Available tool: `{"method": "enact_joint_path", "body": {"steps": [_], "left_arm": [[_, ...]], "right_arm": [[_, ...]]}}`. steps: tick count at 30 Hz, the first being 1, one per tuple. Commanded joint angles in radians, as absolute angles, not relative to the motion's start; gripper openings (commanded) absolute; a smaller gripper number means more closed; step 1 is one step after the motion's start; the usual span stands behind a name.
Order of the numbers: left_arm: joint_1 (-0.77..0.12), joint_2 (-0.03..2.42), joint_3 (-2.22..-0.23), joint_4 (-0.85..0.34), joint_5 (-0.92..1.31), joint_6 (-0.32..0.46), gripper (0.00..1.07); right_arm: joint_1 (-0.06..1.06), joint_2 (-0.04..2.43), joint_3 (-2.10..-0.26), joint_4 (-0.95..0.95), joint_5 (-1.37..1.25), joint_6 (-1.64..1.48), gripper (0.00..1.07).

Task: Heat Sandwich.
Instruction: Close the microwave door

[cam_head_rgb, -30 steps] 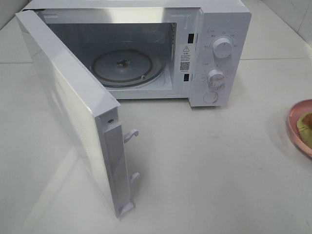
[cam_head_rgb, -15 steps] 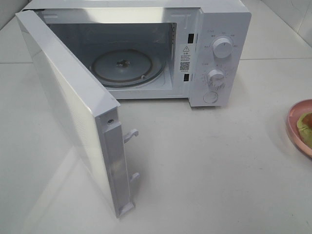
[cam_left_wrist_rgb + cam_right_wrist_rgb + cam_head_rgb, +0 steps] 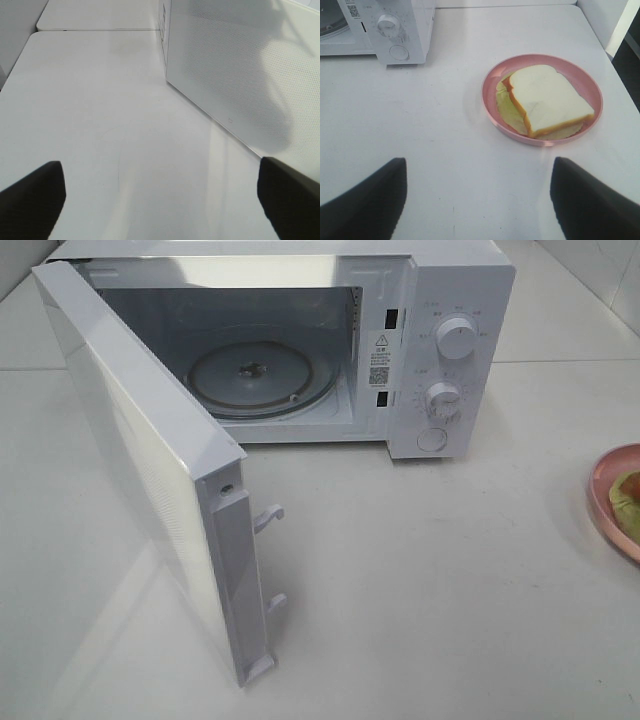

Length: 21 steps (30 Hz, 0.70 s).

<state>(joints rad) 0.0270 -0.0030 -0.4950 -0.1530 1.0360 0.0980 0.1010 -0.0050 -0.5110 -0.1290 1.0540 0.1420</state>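
Observation:
The sandwich (image 3: pixel 547 100), white bread with a tan crust over green filling, lies on a pink round plate (image 3: pixel 492 80). In the high view only a slice of that plate (image 3: pixel 603 490) and sandwich (image 3: pixel 630 498) shows at the right edge. The white microwave (image 3: pixel 450 300) stands at the back with its door (image 3: pixel 140 460) swung wide and its glass turntable (image 3: pixel 262 377) bare. My right gripper (image 3: pixel 477 195) hovers open a short way in front of the plate. My left gripper (image 3: pixel 160 195) is open over bare table beside the door's outer face (image 3: pixel 240 65). Neither arm shows in the high view.
The microwave's two dials (image 3: pixel 456 338) and round button (image 3: pixel 432 439) face front; the lower dial and the button also show in the right wrist view. Door latch hooks (image 3: pixel 270 518) jut from the open door's edge. The table edge (image 3: pixel 620 95) runs just beyond the plate.

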Motion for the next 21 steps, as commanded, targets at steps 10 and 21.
{"method": "enact_joint_path", "body": {"steps": [10, 21], "left_arm": [[0.028, -0.031, -0.492, -0.15, 1.028, 0.093, 0.99], [0.028, -0.031, -0.492, -0.15, 1.028, 0.093, 0.99]], "right_arm": [[0.093, -0.03, -0.509, -0.123, 1.039, 0.126, 0.76], [0.093, -0.03, -0.509, -0.123, 1.039, 0.126, 0.76]]}}
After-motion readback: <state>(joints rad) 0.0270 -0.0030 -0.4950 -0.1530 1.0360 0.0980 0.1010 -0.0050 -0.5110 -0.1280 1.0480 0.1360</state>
